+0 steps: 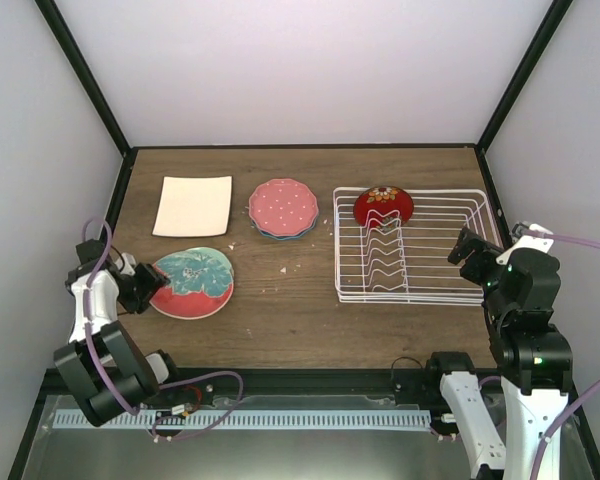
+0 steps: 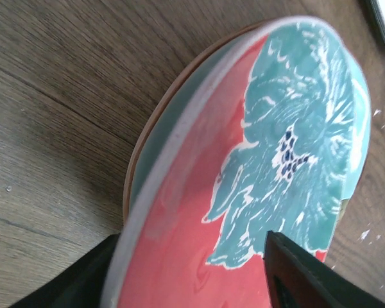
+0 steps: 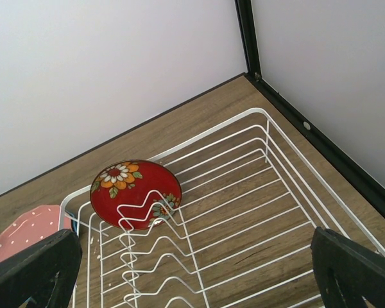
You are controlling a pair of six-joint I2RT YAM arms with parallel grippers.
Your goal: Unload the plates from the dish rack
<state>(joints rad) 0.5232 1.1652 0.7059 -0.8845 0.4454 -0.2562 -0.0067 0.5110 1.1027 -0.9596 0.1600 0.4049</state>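
Observation:
The large red-and-teal plate [image 1: 192, 283] lies tilted at the front left of the table. A pale green rim [image 2: 144, 176] shows beneath it. My left gripper [image 1: 147, 285] is open and straddles its left rim [image 2: 192, 256], one finger under the rim and one over the face. The beige square plate [image 1: 192, 205] lies at the back left. The pink polka-dot plate [image 1: 283, 206] sits on a blue plate [image 1: 271, 233]. The small dark red floral plate [image 1: 383, 206] [image 3: 136, 194] leans in the dish rack [image 1: 435, 290] [image 3: 256, 192]. My right gripper [image 1: 467, 252] [image 3: 199, 269] is open and empty above the rack's right side.
Black frame posts and pale walls close in the table at the back and on both sides. White crumbs lie on the wood between the plates and the rack [image 1: 285, 268]. The rack's wavy dividers [image 3: 154, 256] stand in its left half.

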